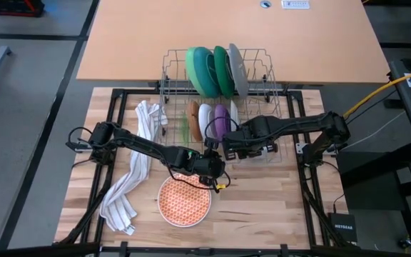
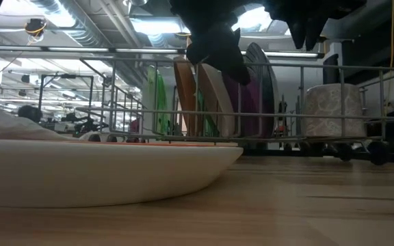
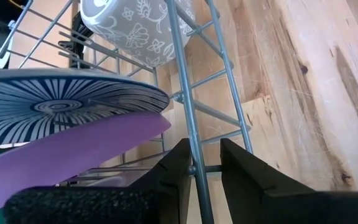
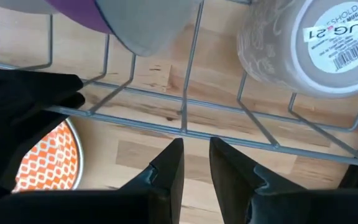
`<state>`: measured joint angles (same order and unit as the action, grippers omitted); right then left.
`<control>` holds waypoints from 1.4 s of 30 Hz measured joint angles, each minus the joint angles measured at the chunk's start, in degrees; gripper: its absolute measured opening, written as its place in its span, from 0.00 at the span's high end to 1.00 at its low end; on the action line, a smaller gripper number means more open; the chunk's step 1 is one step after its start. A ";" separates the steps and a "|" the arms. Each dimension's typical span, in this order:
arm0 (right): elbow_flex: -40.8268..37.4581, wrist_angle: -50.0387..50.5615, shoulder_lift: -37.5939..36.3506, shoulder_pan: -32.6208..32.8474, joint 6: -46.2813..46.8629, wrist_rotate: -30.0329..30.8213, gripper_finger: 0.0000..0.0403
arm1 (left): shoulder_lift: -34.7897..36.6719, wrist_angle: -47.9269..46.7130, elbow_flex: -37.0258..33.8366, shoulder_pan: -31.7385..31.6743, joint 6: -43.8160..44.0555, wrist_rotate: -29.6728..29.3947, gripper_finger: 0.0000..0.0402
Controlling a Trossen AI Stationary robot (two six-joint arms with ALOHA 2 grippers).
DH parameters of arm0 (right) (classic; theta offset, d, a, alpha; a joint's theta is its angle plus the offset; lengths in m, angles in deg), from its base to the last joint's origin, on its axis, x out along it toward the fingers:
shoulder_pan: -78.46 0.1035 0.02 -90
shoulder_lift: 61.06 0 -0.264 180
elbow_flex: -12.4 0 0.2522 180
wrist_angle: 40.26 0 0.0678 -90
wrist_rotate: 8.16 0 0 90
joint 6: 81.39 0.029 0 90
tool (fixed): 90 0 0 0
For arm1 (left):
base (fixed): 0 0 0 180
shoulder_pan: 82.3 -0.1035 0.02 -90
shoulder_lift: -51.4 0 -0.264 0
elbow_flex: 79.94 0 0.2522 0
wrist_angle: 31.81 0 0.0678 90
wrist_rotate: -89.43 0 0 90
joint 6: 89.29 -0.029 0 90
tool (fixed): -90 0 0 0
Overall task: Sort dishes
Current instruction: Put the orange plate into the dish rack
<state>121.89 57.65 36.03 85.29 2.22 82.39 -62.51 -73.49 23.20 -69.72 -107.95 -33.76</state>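
While both hover by the rack [image 1: 220,93], each claw's fingers stand slightly apart.

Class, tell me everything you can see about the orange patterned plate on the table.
The orange patterned plate is round, with a fine orange-and-white lattice pattern inside and a pale rim. From the low view its underside looks plain cream and glazed, like ceramic. It lies flat, face up, on the wooden table, in front of the wire rack and beside the striped towel. The left gripper is above its far edge; nothing visibly touches it but the table.
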 joint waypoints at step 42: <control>0.04 -0.15 -3.29 -0.09 -2.94 5.46 0.80 | 0.67 -0.19 -0.05 3.24 4.44 -8.41 0.44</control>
<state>121.93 57.50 32.74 85.20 -0.71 87.86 -61.84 -73.68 23.15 -66.48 -103.51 -42.17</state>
